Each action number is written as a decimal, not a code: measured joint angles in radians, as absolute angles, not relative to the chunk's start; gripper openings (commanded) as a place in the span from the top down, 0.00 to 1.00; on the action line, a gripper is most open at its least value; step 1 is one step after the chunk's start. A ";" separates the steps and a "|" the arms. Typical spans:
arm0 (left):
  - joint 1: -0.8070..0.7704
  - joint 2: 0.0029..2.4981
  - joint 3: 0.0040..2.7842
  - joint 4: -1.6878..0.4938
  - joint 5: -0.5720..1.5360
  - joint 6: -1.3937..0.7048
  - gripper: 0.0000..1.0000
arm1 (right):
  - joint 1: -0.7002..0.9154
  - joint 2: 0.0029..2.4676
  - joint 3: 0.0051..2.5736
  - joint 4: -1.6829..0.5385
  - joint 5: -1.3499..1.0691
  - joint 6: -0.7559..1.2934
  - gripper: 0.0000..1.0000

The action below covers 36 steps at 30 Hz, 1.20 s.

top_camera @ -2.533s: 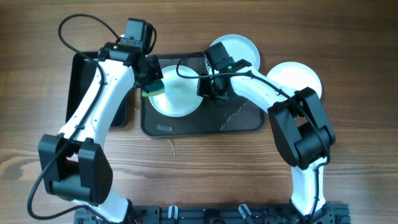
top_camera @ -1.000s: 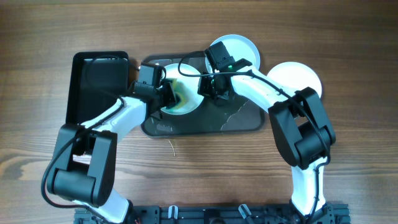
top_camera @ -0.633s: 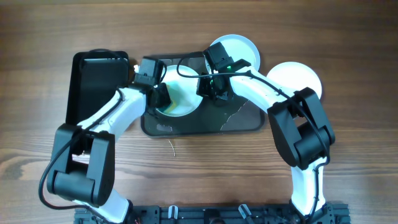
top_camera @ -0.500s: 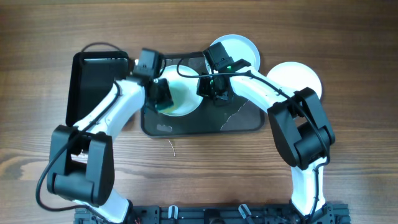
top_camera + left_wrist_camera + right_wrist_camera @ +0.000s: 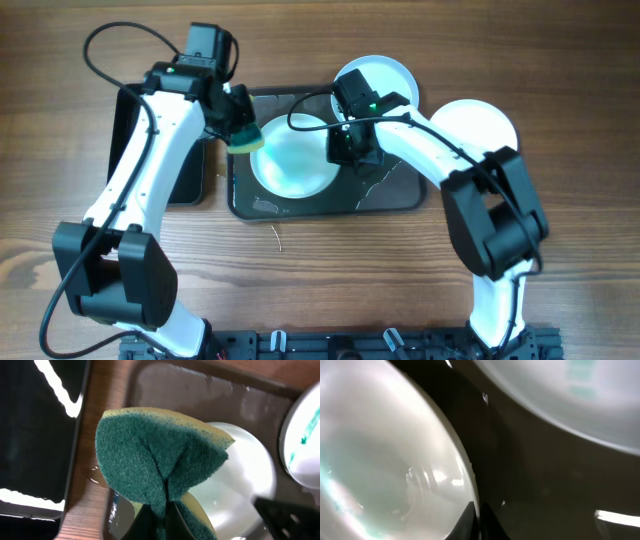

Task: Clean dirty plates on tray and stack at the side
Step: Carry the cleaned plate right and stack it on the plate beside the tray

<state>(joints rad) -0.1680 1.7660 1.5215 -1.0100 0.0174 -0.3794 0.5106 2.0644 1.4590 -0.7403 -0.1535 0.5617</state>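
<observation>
A white plate (image 5: 292,162) lies on the left half of the dark grey tray (image 5: 390,195). My right gripper (image 5: 343,150) is shut on that plate's right rim (image 5: 470,480). A second plate (image 5: 385,75) with a teal smear (image 5: 310,435) leans on the tray's far right edge. A third white plate (image 5: 485,125) lies on the table right of the tray. My left gripper (image 5: 238,125) is shut on a folded green and yellow sponge (image 5: 160,460), held above the tray's left edge, off the plate.
A smaller, deeper black tray (image 5: 125,150) stands left of the grey tray, partly under my left arm. Water drops lie on the grey tray's floor (image 5: 375,180). Bare wooden table (image 5: 320,270) lies in front.
My left gripper has lifted the sponge off the held plate and swung it up and left to the tray's left edge. The right gripper has kept its hold on the rim.
</observation>
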 measured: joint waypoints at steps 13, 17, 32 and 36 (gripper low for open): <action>-0.154 1.766 1.522 -1.003 0.017 -0.379 0.96 | 0.720 1.783 1.457 -0.913 0.633 0.480 0.96; -0.154 1.766 1.522 -1.003 0.017 -0.379 0.96 | 0.797 1.753 1.457 -0.930 0.851 0.473 0.96; -0.154 1.766 1.522 -1.001 0.017 -0.379 0.96 | 0.965 1.720 1.457 -0.870 1.434 0.278 0.96; -0.154 1.766 1.522 -0.998 0.017 -0.379 0.96 | 0.965 1.720 1.457 -0.844 1.462 0.251 0.96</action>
<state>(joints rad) -0.1539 1.7660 1.5215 -0.9977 0.0174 -0.3794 0.9653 1.7203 1.4574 -0.8436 1.4616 0.2508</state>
